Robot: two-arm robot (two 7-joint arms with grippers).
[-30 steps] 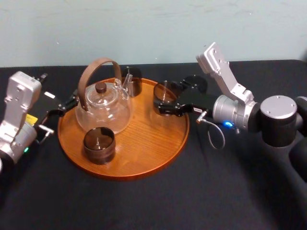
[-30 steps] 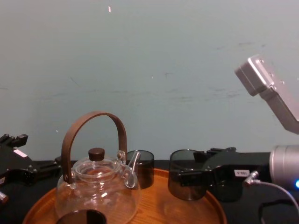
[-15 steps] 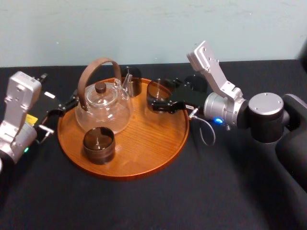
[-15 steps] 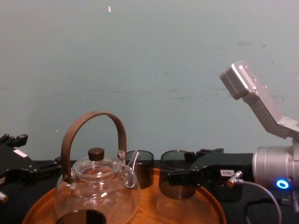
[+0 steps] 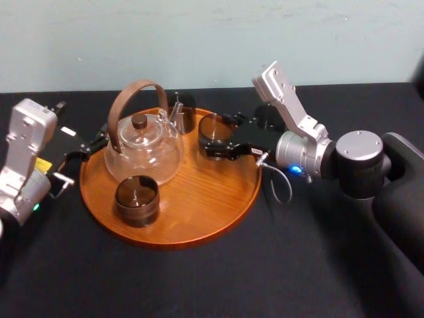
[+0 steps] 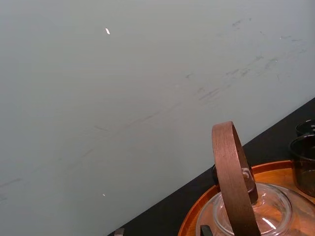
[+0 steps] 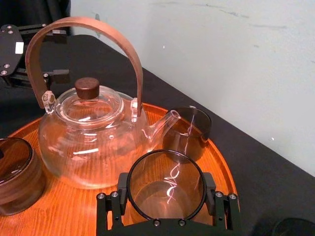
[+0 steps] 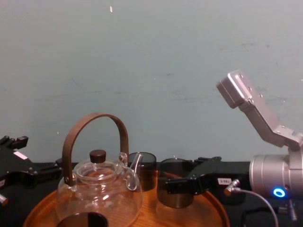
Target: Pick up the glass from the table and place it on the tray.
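Right, near to far: a dark cup [image 5: 136, 200] sits at the tray [image 5: 199, 199] front, teapot [image 5: 142, 149] behind it, left gripper [image 5: 85, 151] parked off the left rim. Right gripper [image 5: 216, 136] fingers clamp the glass [image 7: 166, 187] low over the tray's far right; can't tell if it's touching down. Thin, slick, fragile: grip mid-wall, lightly. Spout and second cup [image 5: 184, 118] crowd its left; the rim side is open.

Head: high, down onto tray [image 5: 199, 212]. Chest: low, level, from 6 o'clock. Right wrist: close behind glass [image 7: 166, 184], from 4. Left wrist: from 9. All share teapot [image 5: 142, 152].
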